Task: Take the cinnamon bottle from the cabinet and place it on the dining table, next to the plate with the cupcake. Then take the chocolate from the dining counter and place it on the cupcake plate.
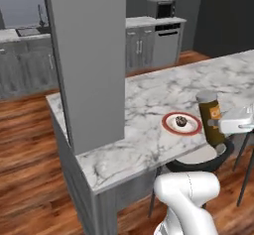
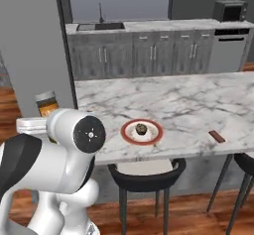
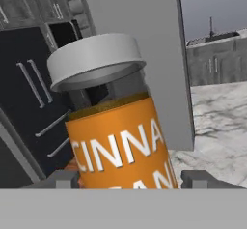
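Up close, the cinnamon bottle was an amber cylinder with a broad orange label in white capital letters and a pale screw cap (the cap looked grey in the hand view and in the left base view). It leaned a little in the hand view, and the gripper had its two finger tips pressed against the label from either side, so the claw was closed on the bottle and carried it.

From the left base view the bottle hung upright at the near edge of the dining table, just beside the plate, on the side toward the robot. The plate was white with a broad red rim, and the dark cupcake sat in its middle. Whether the bottle's base touched the marble could not be told.

From the right base view the bottle stood left of the slab's end, partly behind the arm. The chocolate lay flat near the table's front edge, well apart from the plate. Bare marble spread between them and behind the plate. A tall grey panel rose at the table's corner, close to the bottle's path side. A dark stool was tucked under the front edge.
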Motion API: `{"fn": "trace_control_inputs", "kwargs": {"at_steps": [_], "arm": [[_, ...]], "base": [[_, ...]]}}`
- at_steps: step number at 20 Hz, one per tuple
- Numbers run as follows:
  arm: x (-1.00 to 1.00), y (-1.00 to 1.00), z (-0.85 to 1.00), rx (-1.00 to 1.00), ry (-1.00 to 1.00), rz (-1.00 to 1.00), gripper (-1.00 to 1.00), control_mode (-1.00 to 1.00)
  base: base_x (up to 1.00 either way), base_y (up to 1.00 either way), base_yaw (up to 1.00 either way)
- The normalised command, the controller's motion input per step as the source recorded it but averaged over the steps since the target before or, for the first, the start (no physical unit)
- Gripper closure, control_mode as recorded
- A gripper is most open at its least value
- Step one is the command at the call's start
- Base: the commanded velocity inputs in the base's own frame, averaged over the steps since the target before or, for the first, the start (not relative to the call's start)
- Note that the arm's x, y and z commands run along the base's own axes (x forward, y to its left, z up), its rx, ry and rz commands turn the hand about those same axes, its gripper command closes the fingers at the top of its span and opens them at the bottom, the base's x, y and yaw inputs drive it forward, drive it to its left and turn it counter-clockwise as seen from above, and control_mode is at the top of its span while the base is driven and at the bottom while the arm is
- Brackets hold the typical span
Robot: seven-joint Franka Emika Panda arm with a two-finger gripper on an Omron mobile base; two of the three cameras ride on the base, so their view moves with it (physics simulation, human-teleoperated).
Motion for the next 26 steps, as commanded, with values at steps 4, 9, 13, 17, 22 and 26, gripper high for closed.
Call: {"fn": "trace_control_inputs", "kwargs": {"at_steps": [4, 9, 13, 17, 22, 26], "arm": [[0.0, 0.0, 0.0, 0.0, 0.0, 0.0, 1.0, 1.0], [0.0, 0.0, 0.0, 0.0, 0.0, 0.0, 1.0, 1.0], [0.0, 0.0, 0.0, 0.0, 0.0, 0.0, 1.0, 1.0], [0.0, 0.0, 0.0, 0.0, 0.0, 0.0, 1.0, 1.0], [0.0, 0.0, 0.0, 0.0, 0.0, 0.0, 1.0, 1.0], [0.0, 0.0, 0.0, 0.0, 0.0, 0.0, 1.0, 1.0]], "base": [[-0.69, -0.73, 0.56], [-0.23, -0.91, 0.46], [0.0, -1.0, 0.35], [0.03, -0.95, 0.24], [0.62, -0.35, 0.04], [0.64, -0.02, -0.01]]}}
